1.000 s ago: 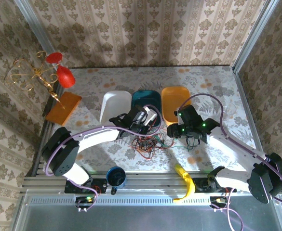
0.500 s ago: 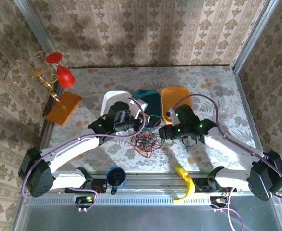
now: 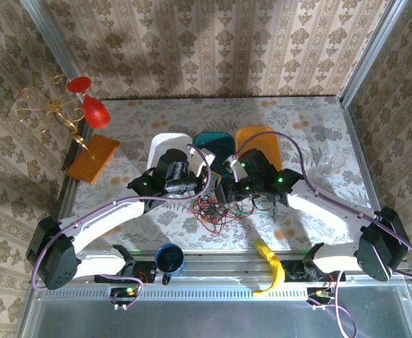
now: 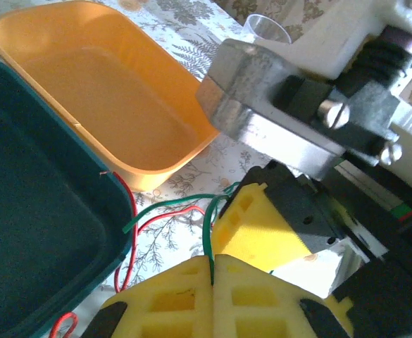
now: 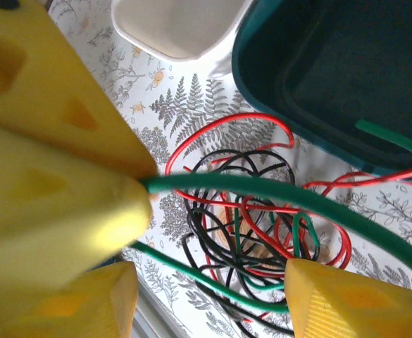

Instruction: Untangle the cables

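- The fingers [image 4: 167, 299] of the left gripper [image 4: 213, 271] are pressed together, and a green cable [image 4: 207, 236] is pinched at their seam, just beside the teal tub [image 4: 36, 232].
- The fingers [image 5: 339, 303] of the right gripper [image 5: 209, 285] are spread apart.
- The left gripper is crowded by the right gripper, whose yellow finger and metal body are seen right against it.
- An orange tub [image 4: 100, 98] is set on one side of the teal tub and a white tub [image 5: 174, 24] on the other; a clear glass [image 4: 265, 28] is seen beyond the orange tub.
- The cables [image 5: 241, 239], a red, black and green tangle, are spread on the patterned table [image 3: 304, 123] just in front of the teal tub, below both grippers.
- The green cable is stretched from the left fingertips across the gap between the right fingers.
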{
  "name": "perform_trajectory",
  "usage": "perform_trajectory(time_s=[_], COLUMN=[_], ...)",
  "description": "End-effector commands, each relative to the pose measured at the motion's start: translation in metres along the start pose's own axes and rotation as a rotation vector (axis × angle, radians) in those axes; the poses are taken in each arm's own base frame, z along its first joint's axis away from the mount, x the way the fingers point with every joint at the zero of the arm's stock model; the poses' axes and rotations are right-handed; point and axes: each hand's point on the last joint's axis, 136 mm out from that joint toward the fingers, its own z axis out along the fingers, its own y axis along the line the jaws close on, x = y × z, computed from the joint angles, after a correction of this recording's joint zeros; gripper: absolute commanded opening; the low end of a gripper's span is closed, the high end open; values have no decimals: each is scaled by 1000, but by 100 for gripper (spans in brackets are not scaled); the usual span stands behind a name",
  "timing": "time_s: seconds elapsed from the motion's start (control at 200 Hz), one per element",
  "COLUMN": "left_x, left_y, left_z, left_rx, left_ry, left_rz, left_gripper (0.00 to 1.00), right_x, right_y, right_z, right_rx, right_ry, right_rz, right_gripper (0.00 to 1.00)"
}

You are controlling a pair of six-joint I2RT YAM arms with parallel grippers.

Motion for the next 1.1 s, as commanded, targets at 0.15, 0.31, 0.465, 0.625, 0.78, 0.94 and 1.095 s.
perform_trajectory(time_s=[0.15,0.31,0.465,0.625,0.78,0.94,1.095], left_x=[-35,-42,-41,-9,51,93,107], left_y=[-27,-23,-12,13,15,7,13], left_z=[-17,-22,-21,-16,0,25,46], left_rx=[166,177,121,-21,-139,-146,-171], left_ry=[-58,-68,-69,-4,199,340,363], left_rz=[-19,-33,-33,-16,111,174,204], left_gripper=[0,0,0,38,56,62,60], right_x=[-6,-4,-12,-16,-12,-12,-16], right_y=[7,1,-11,-22,-31,-36,-41], right_z=[15,27,16,-4,-9,-9,-14], right_rx=[20,39,121,153,106,46,-8], right_ry=[18,26,-41,-98,-115,-124,-141], right_rz=[-138,-137,-125,-91,3,88,168], right_gripper=[59,37,0,0,0,0,0])
